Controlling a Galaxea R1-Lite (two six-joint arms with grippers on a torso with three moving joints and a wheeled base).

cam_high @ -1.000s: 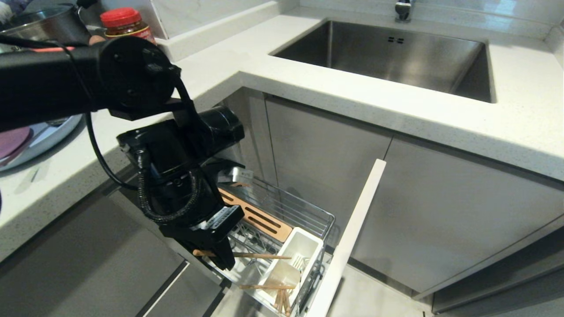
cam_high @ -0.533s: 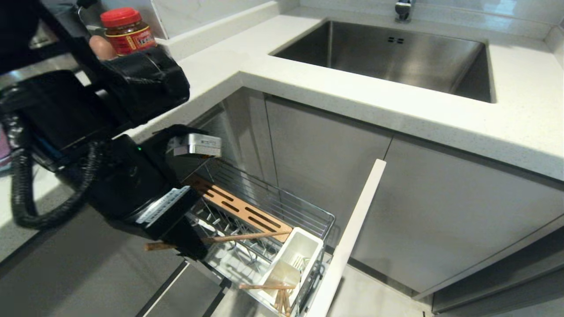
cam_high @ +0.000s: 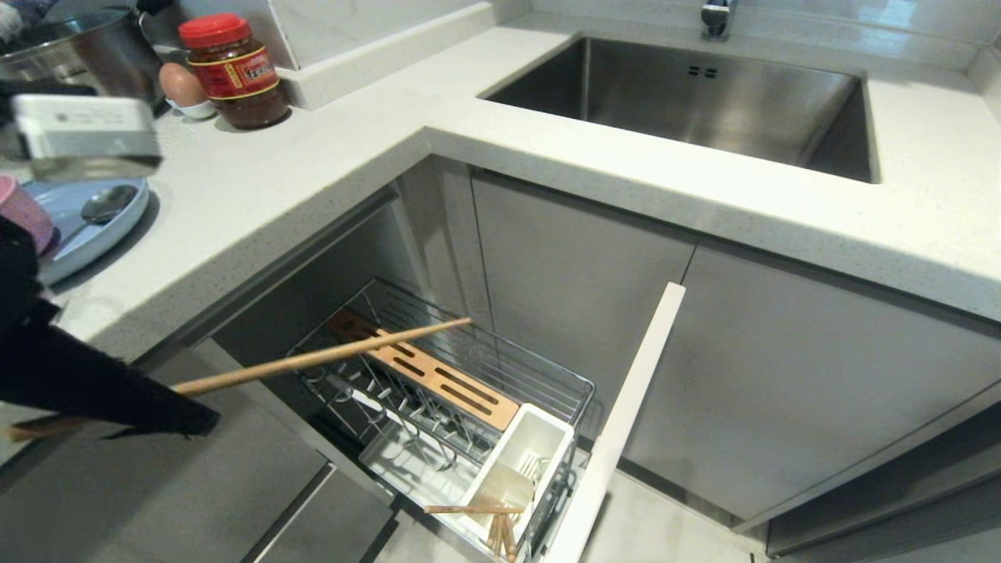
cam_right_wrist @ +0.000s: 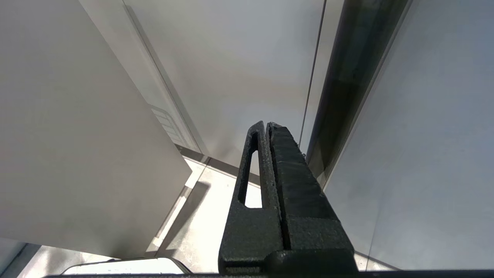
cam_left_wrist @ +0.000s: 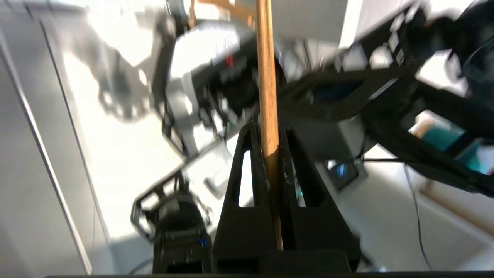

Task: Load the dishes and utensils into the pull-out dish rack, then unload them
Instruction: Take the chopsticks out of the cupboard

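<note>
- The left gripper (cam_left_wrist: 266, 133) has its jaws clenched on a wooden chopstick (cam_high: 313, 361), gripping near one end so the long free end juts out over the pull-out dish rack (cam_high: 469, 383); judging by the task, this looks like the unloading half.
- A few more chopsticks (cam_high: 475, 510) lie at the rack's near end, by the white cutlery cup (cam_high: 520, 461), not yet taken out.
- The rack's prongs and slotted wooden strip (cam_high: 428, 378) hold no dishes.
- The blue plate (cam_high: 86, 227) sits on the surface at far left with a metal spoon (cam_high: 108, 203) lying in it; the pink bowl (cam_high: 19, 211) sits on it too.
- A red-lidded jar (cam_high: 232, 70), an egg (cam_high: 181, 84) and a steel pot (cam_high: 74, 47) stand behind the plate, crowding any set-down spot.
- The surface's edge lies between the held chopstick and the plate, so it likely has to be lifted over it.
- The right gripper (cam_right_wrist: 268, 127) is parked beside the cabinet fronts, jaws pressed together on nothing.
</note>
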